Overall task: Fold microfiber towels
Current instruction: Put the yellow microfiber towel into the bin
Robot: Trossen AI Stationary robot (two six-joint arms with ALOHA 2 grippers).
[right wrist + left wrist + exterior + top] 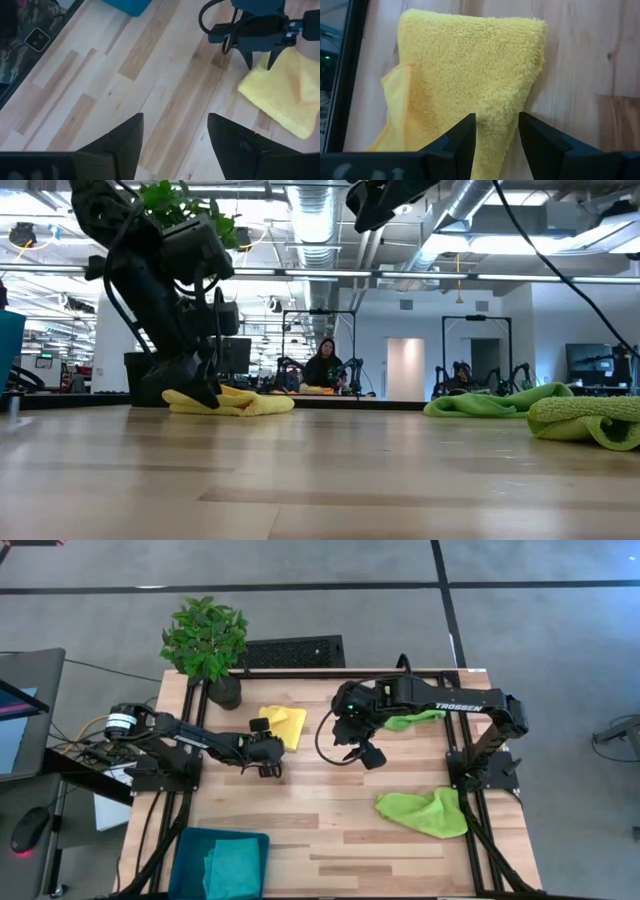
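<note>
A folded yellow towel (284,724) lies flat on the table at the far left of centre; it also shows in the left wrist view (470,75). My left gripper (268,768) is open, its fingers pointing down astride the towel's near long edge. My right gripper (365,753) is open and empty, held above the table's middle (175,145). One lime green towel (415,720) lies bunched at the far right under the right arm. Another lime green towel (425,812) lies crumpled near the right edge. A teal towel (238,865) lies in the teal tray (188,848). My left gripper comes from above with one finger (465,137) over the yellow towel and the other just past its near long edge. The towel fills the gap between the fingers and lies flat on the table. I cannot tell whether the fingers touch it.
A potted plant (206,640) stands at the far left corner, beside a black grille (295,650) behind the far edge. Black frame rails (470,770) run along both sides. Bare wood (320,810) lies in the table's middle and near part.
</note>
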